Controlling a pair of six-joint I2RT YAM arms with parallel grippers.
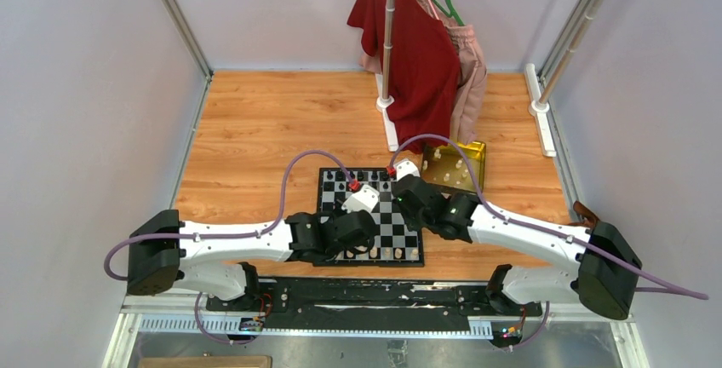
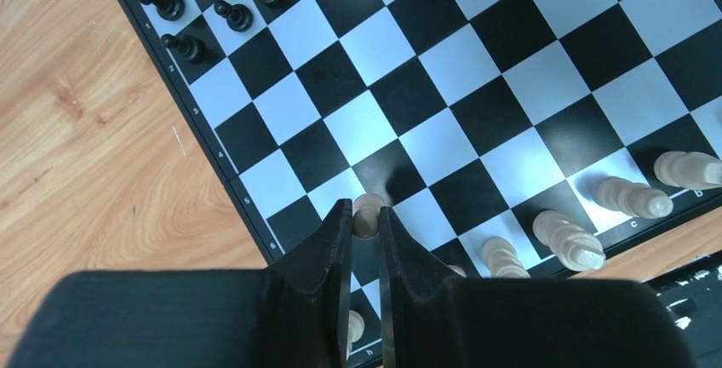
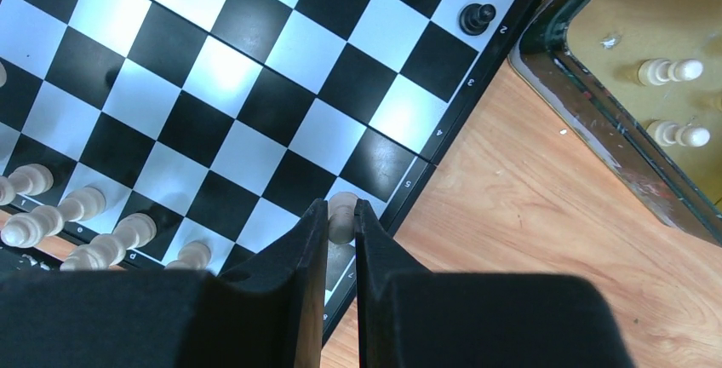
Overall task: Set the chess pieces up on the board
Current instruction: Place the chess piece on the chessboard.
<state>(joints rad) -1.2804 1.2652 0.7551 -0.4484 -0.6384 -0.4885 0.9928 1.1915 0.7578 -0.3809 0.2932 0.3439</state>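
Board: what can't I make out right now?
- Top view: the left arm and right arm cover much of the board; pieces are too small to identify.
- Left wrist: the left gripper hides the base of the pale piece it holds.
- Right wrist: the right gripper hides the base of a second pale piece; the edge cuts off the tin.

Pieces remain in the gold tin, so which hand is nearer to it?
Right. The right hand, gripping a cream pawn, is at the board's right edge beside the tin; the left hand, gripping another cream pawn, is over the board's left half, farther from the tin.
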